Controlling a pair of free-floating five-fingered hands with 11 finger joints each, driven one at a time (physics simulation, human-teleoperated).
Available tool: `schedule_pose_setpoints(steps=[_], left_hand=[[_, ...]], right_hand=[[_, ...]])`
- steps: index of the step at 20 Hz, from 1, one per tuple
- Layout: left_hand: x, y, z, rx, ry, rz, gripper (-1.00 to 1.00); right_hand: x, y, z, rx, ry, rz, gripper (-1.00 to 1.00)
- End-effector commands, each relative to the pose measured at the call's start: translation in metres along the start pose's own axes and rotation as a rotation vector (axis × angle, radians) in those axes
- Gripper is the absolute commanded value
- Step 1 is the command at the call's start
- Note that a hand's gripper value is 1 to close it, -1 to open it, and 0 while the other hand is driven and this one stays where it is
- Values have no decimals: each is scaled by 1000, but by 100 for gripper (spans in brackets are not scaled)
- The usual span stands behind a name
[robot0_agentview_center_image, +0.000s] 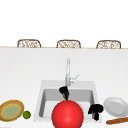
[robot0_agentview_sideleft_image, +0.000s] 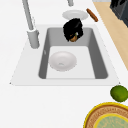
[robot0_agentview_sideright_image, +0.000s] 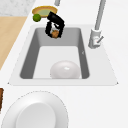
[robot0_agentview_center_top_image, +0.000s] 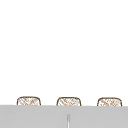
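A kitchen in a home — a grey sink is sunk into a white surface, with a tall metal faucet and its side lever behind the basin. Tableware lies around: a white plate, a yellow-rimmed woven dish, a lime just beside it. Beyond the far edge stand three wicker chair backs — a dining side.

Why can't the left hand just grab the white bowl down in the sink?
Probably not right now: the left hand is already curled round a small brown thing. Nothing lies between it and the white bowl in the sink.
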Motion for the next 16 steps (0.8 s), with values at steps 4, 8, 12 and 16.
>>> schedule_pose_setpoints(steps=[4, 8, 12, 16], left_hand=[[-16, -38, -22, 29, 38, 31, 100], [-37, -67, -25, 28, 34, 20, 100], [-54, -95, -24, -10, 26, -11, 100], [-75, -126, -30, -26, 25, -27, 100]], right_hand=[[0, 0, 0, 0, 0, 0, 0], [0, 0, 0, 0, 0, 0, 0], [0, 0, 0, 0, 0, 0, 0], [0, 0, 0, 0, 0, 0, 0]])
